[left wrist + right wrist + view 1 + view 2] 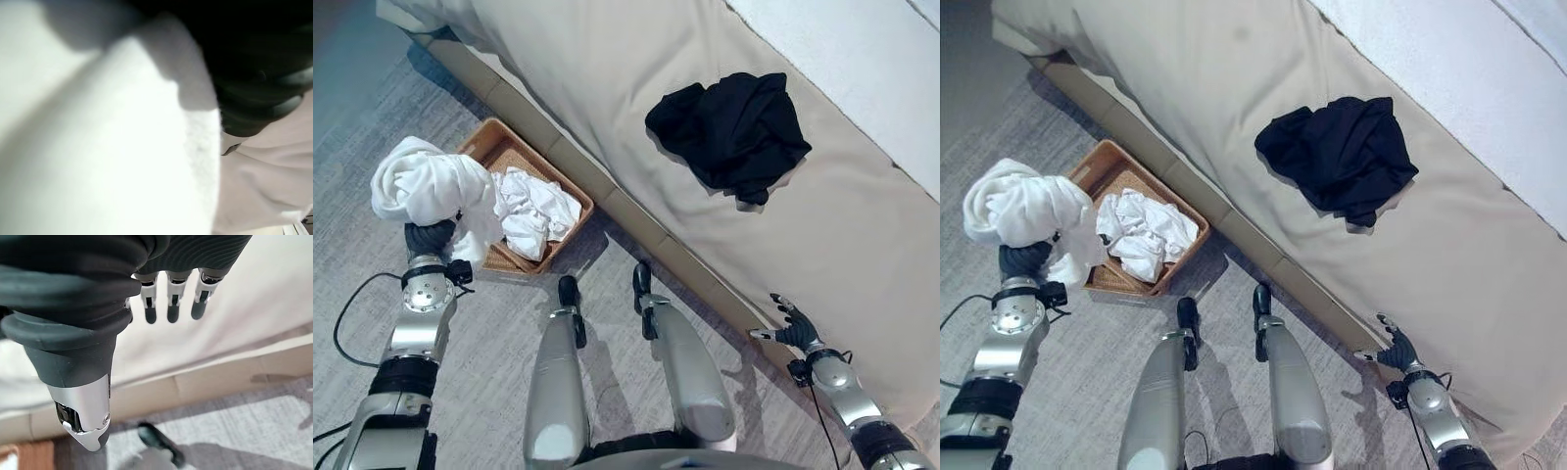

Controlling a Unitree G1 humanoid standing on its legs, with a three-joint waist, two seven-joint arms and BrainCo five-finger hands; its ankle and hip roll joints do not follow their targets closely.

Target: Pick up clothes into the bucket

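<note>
The bed (636,88) runs diagonally across the scene from far left to near right, its beige cover ending at the tan bed frame above the grey carpeted floor (499,323). On that cover, toward the right, lies a crumpled black garment (729,132), well apart from everything else and untouched; judged from the task, it is left to collect.

On the floor at the left, tucked against the base of the bed, sits the bucket (487,137), here a shallow woven brown basket. It is placed close to the bed, probably so clothes can be carried a short way. A rumpled white garment (536,213) already lies inside it.

A second white bundle of clothing (431,186) is lifted above the floor at the basket's near-left corner, partly overlapping its rim. The left hand (431,237) is beneath it, arm reaching up from the near left with the wrist raised. The cloth drapes over the hand, so I cannot tell how the fingers are set; the left wrist view shows white fabric pressed close. The bundle seems poised for release into the basket.

The right hand (793,328) hangs idle at the near right beside the bed's edge, fingers relaxed and spread, holding nothing.
</note>
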